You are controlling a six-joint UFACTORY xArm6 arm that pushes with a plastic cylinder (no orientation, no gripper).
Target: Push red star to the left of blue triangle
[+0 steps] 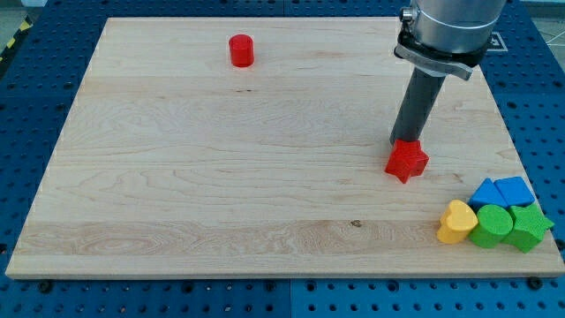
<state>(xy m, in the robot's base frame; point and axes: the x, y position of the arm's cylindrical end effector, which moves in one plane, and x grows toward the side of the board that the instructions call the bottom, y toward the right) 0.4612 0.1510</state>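
My tip [405,141], a bare rod tool holding nothing, touches the red star-shaped block [407,161] from behind, mid-push; next it must drive the star toward the blue triangular block [485,193], stopping at its left.

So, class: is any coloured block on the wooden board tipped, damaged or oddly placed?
Nothing stands out. My tip touches the red star block; the red cylinder block sits alone near the view's top, and other blocks cluster at bottom right.
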